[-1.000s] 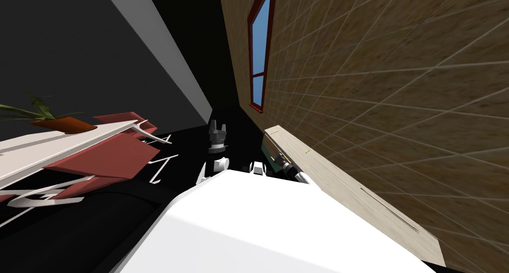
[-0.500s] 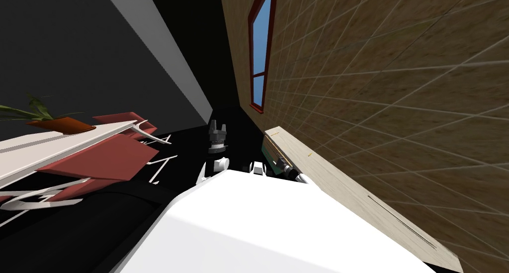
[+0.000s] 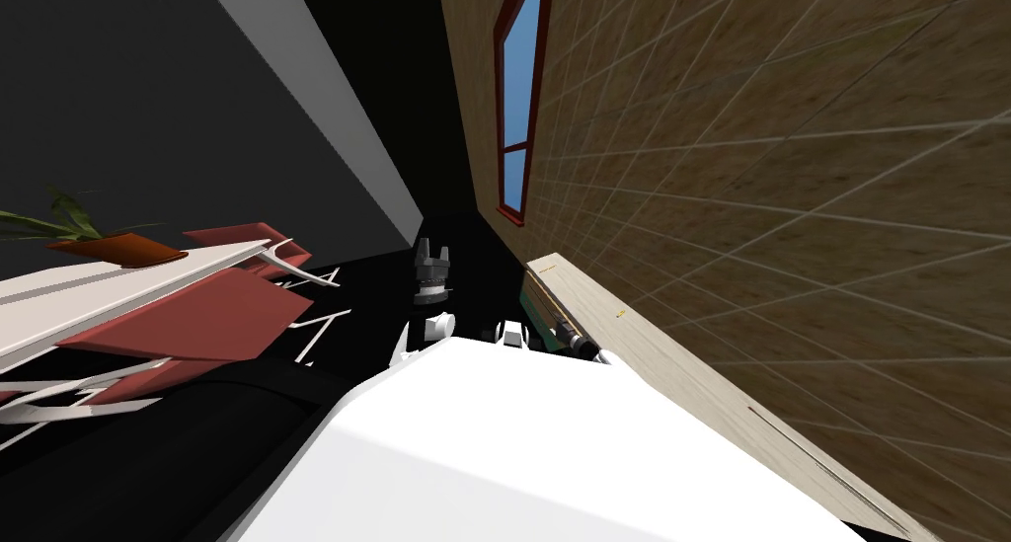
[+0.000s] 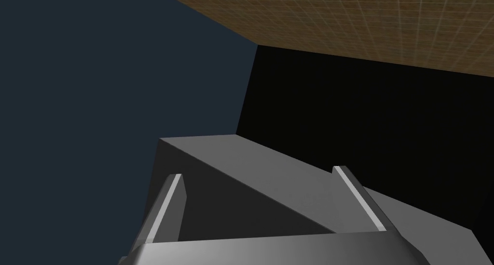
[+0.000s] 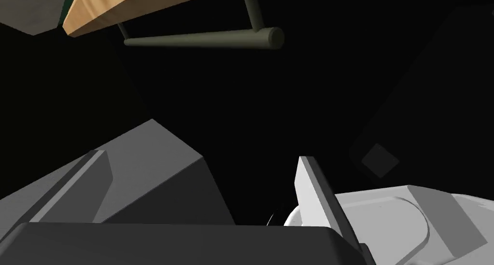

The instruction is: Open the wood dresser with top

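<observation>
The pale-wood-topped dresser (image 3: pixel 676 370) is noted at the right. Its dark olive bar handle (image 5: pixel 202 39) is found ahead of the nearer right gripper (image 5: pixel 202 180), long axis running finger to finger. That gripper and the left gripper (image 3: pixel 431 260) are spread, empty.

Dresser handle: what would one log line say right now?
right gripper: open, apart from dresser handle | left gripper: open, holding nothing

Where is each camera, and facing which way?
Head view: on the head, steeply down; dresser along tiled wall, left gripper ahead.
Left wrist view: along the open left gripper, facing a dark blue wall.
Right wrist view: along the open right gripper, facing the dresser's handle.
Shared: dresser, in head and right wrist views.
</observation>
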`<state>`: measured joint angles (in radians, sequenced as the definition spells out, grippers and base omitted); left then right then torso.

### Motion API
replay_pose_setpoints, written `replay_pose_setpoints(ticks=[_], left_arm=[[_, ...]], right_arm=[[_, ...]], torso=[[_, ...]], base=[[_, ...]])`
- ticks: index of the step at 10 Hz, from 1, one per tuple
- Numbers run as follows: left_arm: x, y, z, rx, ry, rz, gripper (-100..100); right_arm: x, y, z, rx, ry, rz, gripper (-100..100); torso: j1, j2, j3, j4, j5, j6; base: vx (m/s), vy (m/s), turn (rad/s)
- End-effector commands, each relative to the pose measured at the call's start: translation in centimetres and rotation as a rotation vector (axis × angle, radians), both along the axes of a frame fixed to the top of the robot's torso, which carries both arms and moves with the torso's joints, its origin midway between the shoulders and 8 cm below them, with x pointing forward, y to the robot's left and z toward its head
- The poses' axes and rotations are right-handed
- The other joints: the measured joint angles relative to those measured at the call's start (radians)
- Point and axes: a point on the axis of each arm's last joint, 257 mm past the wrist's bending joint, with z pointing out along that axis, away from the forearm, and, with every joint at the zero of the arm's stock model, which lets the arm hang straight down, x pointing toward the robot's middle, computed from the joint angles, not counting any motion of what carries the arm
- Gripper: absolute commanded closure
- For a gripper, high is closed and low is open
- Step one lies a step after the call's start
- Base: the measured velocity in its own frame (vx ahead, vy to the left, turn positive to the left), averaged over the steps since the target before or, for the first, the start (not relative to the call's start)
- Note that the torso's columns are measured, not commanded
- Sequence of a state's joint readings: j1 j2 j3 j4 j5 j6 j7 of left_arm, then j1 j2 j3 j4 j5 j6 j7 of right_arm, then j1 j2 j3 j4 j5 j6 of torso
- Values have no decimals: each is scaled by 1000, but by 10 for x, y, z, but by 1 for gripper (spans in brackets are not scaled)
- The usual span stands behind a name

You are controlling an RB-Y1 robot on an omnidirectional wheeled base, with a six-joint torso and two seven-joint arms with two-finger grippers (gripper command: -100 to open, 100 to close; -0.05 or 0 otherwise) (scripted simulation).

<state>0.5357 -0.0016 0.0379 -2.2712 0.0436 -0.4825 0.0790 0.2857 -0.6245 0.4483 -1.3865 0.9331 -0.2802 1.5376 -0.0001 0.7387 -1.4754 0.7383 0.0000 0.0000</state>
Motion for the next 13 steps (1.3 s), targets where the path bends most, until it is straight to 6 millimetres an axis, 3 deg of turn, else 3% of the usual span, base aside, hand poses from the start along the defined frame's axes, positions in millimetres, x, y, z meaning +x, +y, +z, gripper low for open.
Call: replay_pose_setpoints(ticks=[1, 7, 12, 13], left_arm=[[0, 0, 0, 0, 0, 0, 0], [0, 0, 0, 0, 0, 0, 0], [0, 0, 0, 0, 0, 0, 0], [0, 0, 0, 0, 0, 0, 0]], right_arm=[[-15, -29, -26, -162, 14, 71, -100], [-31, -61, -46, -316, 29, 148, -100], [-32, -32, -60, -302, 28, 135, -100], [-33, -36, -58, -300, 28, 135, -100]], torso=[[0, -2, -1, 0, 0, 0], [0, 0, 0, 0, 0, 0], [1, 0, 0, 0, 0, 0], [1, 0, 0, 0, 0, 0]], base=[[76, -8, 19], [41, 3, 9], [14, -13, 9], [-6, 2, 10]])
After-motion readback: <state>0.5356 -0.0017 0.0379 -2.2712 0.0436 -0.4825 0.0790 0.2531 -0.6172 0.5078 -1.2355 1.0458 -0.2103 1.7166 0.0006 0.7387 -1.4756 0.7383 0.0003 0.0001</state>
